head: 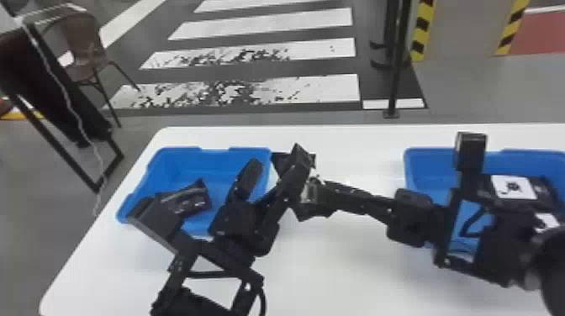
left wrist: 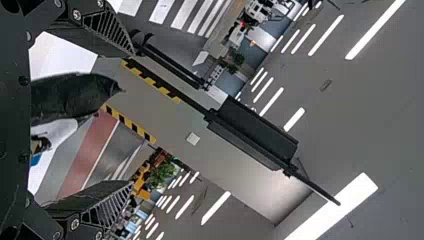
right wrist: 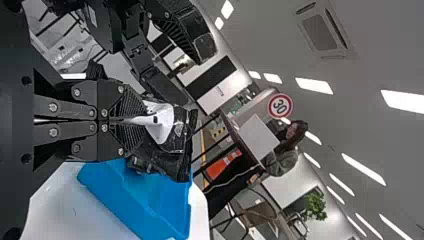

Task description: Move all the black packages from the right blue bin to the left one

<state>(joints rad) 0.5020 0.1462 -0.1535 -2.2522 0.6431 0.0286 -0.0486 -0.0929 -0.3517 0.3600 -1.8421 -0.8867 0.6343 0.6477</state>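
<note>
At the center of the head view, you have the right gripper [head: 315,191] closed on a black package [head: 313,211], pinched where a white patch shows in the right wrist view and carried above the white table [head: 336,264], just beside the right edge of the left blue bin [head: 176,164]. The grip takes one side only, which leaves the far side of the pouch free, probably so that your other arm can take it. The left gripper [head: 277,161], reaching in from the bottom of the frame, stands with its jaws spread wide, and the left wrist view shows black wrapping between its fingers; you cannot tell whether they touch it. The placing suggests a hand-over, the right arm bringing the load across from its own side and the left sitting nearest the destination. At center left, another black package [head: 191,201] lies in the left bin, partly behind the left arm. At the right of the frame, the right blue bin [head: 420,168] holds at least one more, a black package with a white label [head: 513,188], so the job looks unfinished. Your next move likely calls for closing the left fingers firmly before the right ones let go; released early, the pouch could drop on the table.
</note>
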